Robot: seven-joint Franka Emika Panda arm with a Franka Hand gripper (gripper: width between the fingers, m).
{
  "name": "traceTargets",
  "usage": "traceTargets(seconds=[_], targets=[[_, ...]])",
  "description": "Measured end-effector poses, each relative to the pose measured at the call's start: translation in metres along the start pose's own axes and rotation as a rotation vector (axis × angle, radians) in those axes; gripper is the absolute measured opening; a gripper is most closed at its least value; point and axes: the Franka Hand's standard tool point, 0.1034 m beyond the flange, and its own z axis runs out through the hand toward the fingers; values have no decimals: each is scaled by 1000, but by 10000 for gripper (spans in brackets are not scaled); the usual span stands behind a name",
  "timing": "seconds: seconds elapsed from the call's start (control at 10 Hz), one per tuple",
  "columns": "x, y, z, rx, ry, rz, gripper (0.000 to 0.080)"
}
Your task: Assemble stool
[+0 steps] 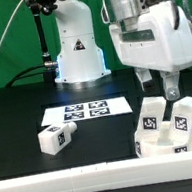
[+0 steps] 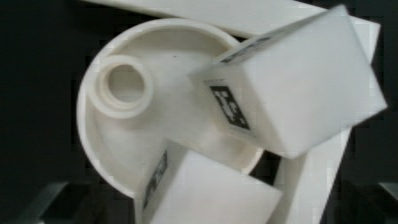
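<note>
Lower right in the exterior view, the stool seat point(image 1: 163, 147) sits against the white rail point(image 1: 67, 178) — seemingly braced for fitting — two legs point(image 1: 189, 119) upright on it, wide-open empty jaws just above; a third leg point(image 1: 56, 139) waits mid-left.

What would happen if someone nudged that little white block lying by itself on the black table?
The lone leg looks like stiff, chunky plastic, so it would probably keep its shape. Its flat faces suggest it would slide rather than roll. Lying low on the table, it seems unlikely to tip.
</note>
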Motion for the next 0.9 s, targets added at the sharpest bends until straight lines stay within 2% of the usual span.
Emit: traceTargets(seconds=[0.2,0.7,0.9], targets=[[0,0,0,-4,6,-175,649],[-2,3,3,-18,24,-862,649],[1,3,2,-22,25,-1006,649]])
